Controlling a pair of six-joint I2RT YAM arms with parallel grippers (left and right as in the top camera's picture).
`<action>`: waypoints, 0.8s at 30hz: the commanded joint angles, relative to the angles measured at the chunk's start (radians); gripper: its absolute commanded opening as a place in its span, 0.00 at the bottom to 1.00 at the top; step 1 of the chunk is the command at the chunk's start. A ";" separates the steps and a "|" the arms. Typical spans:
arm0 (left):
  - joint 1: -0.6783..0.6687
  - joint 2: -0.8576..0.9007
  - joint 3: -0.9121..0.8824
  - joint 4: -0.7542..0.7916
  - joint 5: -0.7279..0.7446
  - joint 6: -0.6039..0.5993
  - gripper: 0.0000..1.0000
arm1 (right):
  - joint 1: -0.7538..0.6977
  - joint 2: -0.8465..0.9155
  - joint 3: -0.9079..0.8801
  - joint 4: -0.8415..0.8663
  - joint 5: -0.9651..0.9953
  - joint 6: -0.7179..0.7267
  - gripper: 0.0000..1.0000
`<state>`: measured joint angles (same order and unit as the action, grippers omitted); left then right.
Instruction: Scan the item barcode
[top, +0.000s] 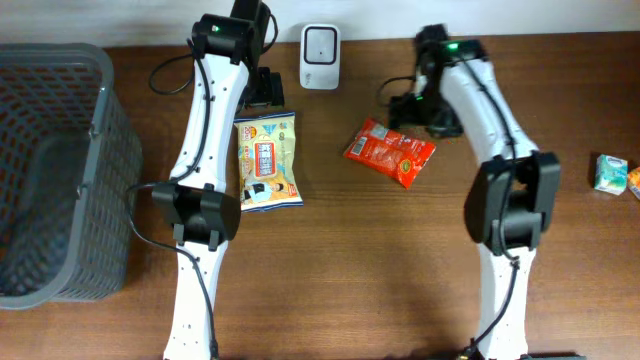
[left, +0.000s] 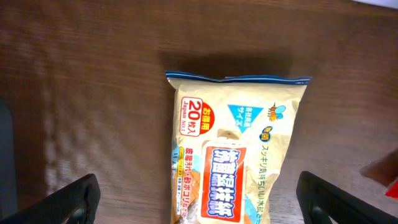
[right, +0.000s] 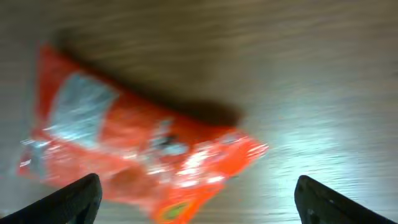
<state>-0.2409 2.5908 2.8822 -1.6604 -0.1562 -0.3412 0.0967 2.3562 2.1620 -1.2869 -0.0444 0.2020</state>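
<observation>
A red snack packet lies flat on the wooden table, right of centre. My right gripper hovers just behind it, open; in the right wrist view the blurred red packet lies on the wood below the open gripper, with nothing between the fingers. A beige wet-wipes packet lies left of centre. My left gripper stands open over its far end; in the left wrist view the wipes packet lies between and below the wide-apart fingertips, untouched. A white scanner stands at the back centre.
A large grey mesh basket fills the left side of the table. A small green-and-white box sits near the right edge. Cables run behind both arms near the back edge.
</observation>
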 joint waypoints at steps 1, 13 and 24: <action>0.002 -0.006 0.015 -0.002 0.003 -0.006 0.99 | -0.078 0.004 -0.084 0.059 -0.100 -0.239 0.98; 0.002 -0.006 0.015 -0.002 0.003 -0.006 0.99 | -0.108 0.010 -0.362 0.365 -0.509 -0.462 0.98; 0.002 -0.006 0.015 -0.002 0.003 -0.006 0.99 | -0.080 0.002 -0.396 0.304 -0.523 -0.307 0.04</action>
<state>-0.2409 2.5908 2.8822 -1.6604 -0.1566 -0.3412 0.0280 2.3177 1.7454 -0.9737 -0.6357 -0.1818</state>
